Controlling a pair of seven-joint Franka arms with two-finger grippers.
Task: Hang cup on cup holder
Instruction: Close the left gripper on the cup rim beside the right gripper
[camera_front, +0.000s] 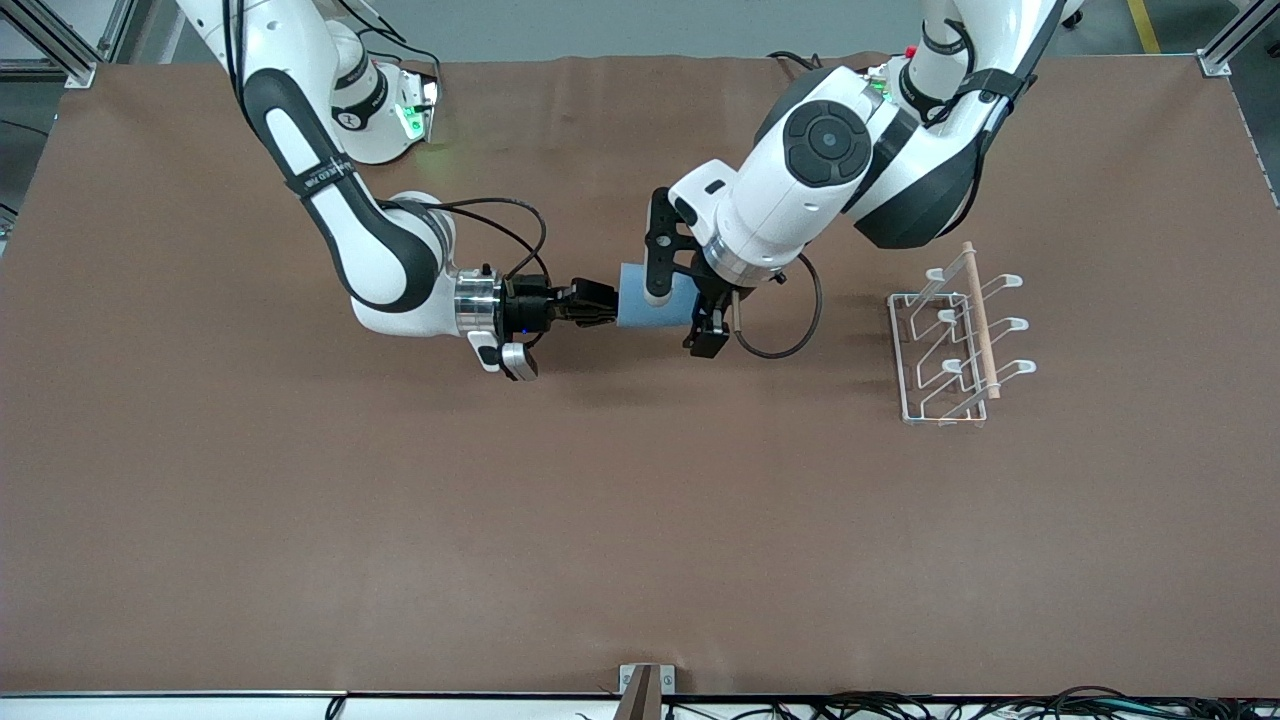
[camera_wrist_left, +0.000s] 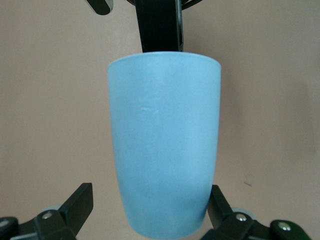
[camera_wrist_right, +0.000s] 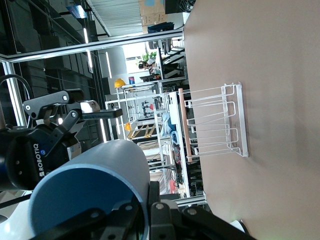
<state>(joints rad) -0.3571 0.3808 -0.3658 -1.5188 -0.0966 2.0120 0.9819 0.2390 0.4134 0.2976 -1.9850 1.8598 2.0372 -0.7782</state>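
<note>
Handover mid-air: right gripper (camera_front: 603, 303) pinches the rim of the cup (camera_front: 652, 296), held sideways over the table well apart from the cup holder (camera_front: 955, 335). Left gripper (camera_front: 680, 305) fingers (camera_wrist_left: 75, 205) are spread astride the base end, one finger (camera_wrist_left: 220, 207) about touching. Left should clamp squarely before right lets go, else the cup slips.

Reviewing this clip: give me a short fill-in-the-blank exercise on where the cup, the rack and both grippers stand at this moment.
1. The right gripper is shut on the rim of the small light blue plastic cup, which is held ____ the table.
2. The left gripper is ____ around the cup's base.
3. The white wire cup holder with a wooden rod has ____ cups on it.

Missing words: above; open; no
</note>
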